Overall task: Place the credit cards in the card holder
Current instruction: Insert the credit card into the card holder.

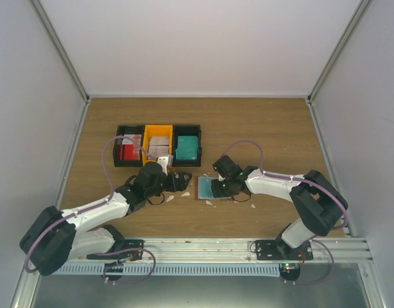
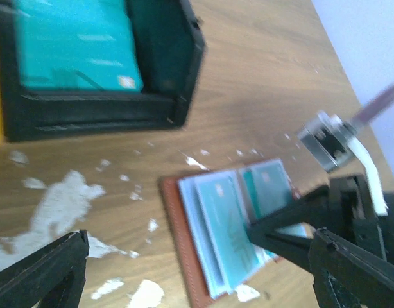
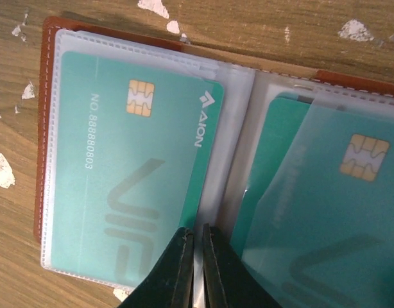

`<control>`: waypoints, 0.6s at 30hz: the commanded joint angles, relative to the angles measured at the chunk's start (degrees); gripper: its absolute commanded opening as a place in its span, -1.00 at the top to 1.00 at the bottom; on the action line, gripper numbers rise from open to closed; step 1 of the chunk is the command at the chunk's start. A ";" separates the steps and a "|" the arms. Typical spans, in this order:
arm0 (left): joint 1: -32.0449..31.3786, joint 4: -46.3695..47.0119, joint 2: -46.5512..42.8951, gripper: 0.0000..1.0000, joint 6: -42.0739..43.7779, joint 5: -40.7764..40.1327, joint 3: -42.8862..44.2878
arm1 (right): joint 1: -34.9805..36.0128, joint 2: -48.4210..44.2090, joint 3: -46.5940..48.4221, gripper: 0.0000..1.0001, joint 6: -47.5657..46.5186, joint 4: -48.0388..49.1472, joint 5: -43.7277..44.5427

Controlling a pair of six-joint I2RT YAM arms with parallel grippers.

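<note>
Two teal credit cards [image 3: 129, 173] sit in the clear sleeves of the open card holder [image 3: 42, 160], which lies flat on the tabletop [image 2: 261, 83] directly under your right hand [image 3: 197, 256]. That hand's fingers are pressed almost together over the centre fold; you cannot tell whether they nip a sleeve edge. The card to the right of the fingers looks skewed under its leaf, so square it and push it fully home, then lift straight up so nothing drags out. Your left hand [image 2: 198, 242] is spread wide and empty, with the holder just ahead of it. Both the left wrist view and the top external view show the black bin [image 2: 107, 106] of teal cards beyond that hand, while only the right wrist view shows how deep each card sits.
</note>
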 commanded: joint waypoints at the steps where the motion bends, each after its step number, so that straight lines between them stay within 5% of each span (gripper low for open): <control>1: 0.22 11.64 4.35 -0.84 -2.34 16.10 -1.86 | 0.63 2.23 -0.92 0.86 0.74 -1.64 1.90; 5: -0.07 19.81 9.51 -0.63 -5.89 23.16 -3.25 | 0.63 2.19 -2.03 0.91 1.12 -0.90 1.86; 18: -2.00 22.90 23.04 -0.07 -8.48 28.37 1.63 | 0.64 0.86 -3.91 0.93 1.17 0.77 1.33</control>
